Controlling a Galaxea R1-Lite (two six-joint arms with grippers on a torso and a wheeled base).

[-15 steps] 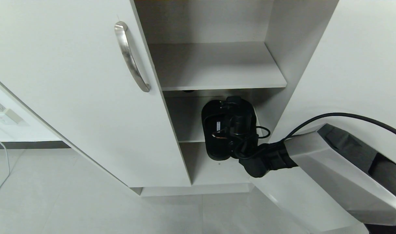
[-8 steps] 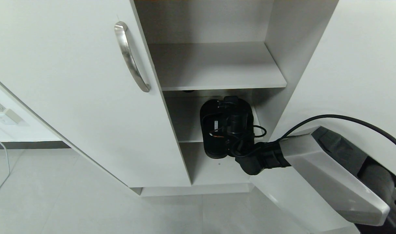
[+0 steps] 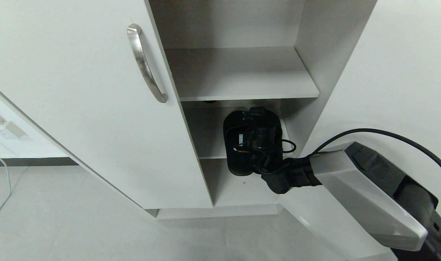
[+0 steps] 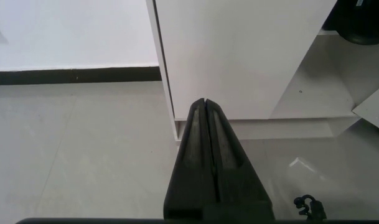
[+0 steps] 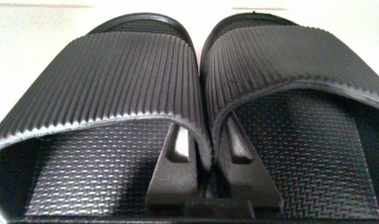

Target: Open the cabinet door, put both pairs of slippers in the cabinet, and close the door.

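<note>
A pair of black ribbed slippers [image 3: 238, 145] sits side by side at the cabinet's middle shelf [image 3: 206, 139], heels jutting past its front edge. My right gripper [image 3: 256, 121] is over them, shut on the two inner edges pressed together. Up close, its fingers [image 5: 177, 163] pinch those edges between the slippers' [image 5: 114, 81] straps, and the right gripper [image 5: 208, 158] holds both at once. The left cabinet door [image 3: 79, 94] with its metal handle [image 3: 144, 61] stands closed. My left gripper [image 4: 205, 107] is shut and empty, low over the floor in front of that door's bottom edge.
The upper shelf [image 3: 238, 72] and the cabinet's bottom board [image 3: 234, 192] are bare. The right door [image 3: 387, 72] swings open beside my right arm. A wall socket and thin cable [image 3: 4, 132] sit at the far left. Grey tiled floor [image 3: 97, 235] lies in front.
My right arm has pushed a little farther forward, carrying the black slippers slightly deeper onto the middle shelf. The doors have not moved.
</note>
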